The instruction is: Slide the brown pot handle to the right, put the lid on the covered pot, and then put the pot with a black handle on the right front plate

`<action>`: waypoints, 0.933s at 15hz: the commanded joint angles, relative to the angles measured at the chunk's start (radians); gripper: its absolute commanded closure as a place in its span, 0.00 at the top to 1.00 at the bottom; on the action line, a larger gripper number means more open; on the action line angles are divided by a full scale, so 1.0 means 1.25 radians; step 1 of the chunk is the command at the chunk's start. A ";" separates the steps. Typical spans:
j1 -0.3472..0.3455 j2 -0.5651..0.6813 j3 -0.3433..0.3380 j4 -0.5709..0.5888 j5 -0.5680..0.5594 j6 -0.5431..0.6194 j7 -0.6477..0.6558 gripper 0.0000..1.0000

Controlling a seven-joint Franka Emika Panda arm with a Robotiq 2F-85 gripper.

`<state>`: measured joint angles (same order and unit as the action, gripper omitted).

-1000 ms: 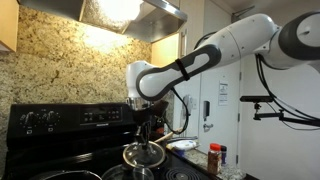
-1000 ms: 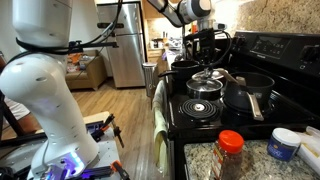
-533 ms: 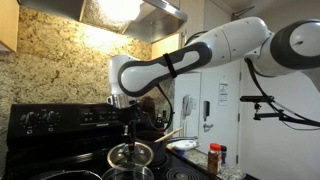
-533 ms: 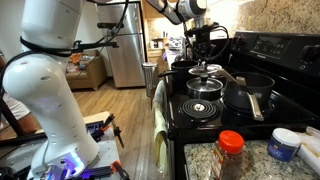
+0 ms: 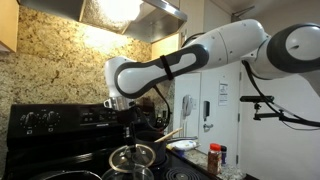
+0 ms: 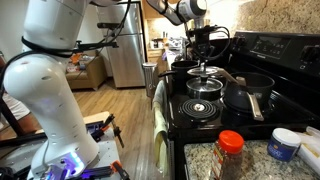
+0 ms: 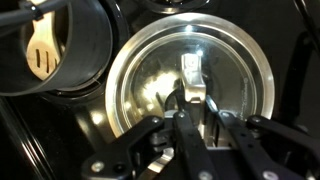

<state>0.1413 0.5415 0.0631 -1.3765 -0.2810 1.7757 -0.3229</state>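
Note:
My gripper is shut on the small knob of the glass lid, which has a metal rim and fills the middle of the wrist view. In both exterior views the gripper holds the lid level, just above the stove's pots. The light brown wooden handle sticks out to the right of the lid. The wide black pot with a light brown handle sits on a burner next to the lid. A dark pot holding a wooden utensil shows at the wrist view's upper left.
The black stove has a raised control panel at its back. An uncovered burner lies at the stove's front. A spice jar and a blue tub with a white lid stand on the granite counter. A range hood hangs overhead.
The arm has carried the lid slightly sideways over the stove, leftward in an exterior view, mostly within the first half second. The lid stays in the jaws.

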 commanded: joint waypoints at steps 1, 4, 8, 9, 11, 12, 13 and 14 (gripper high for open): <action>-0.016 0.018 -0.003 0.005 -0.030 0.036 -0.038 0.12; -0.035 0.028 -0.002 -0.011 -0.019 0.113 -0.057 0.12; -0.042 0.041 -0.001 -0.010 -0.013 0.147 -0.073 0.12; -0.042 0.040 0.001 -0.011 -0.009 0.143 -0.077 0.12; -0.046 0.037 0.008 -0.009 0.008 0.116 -0.090 0.12; -0.049 0.035 0.013 -0.011 0.015 0.109 -0.104 0.12; -0.052 0.034 0.019 -0.010 0.025 0.092 -0.122 0.12; -0.055 0.035 0.023 -0.009 0.031 0.084 -0.131 0.12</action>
<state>0.0982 0.5993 0.0640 -1.3814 -0.2774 1.9182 -0.4191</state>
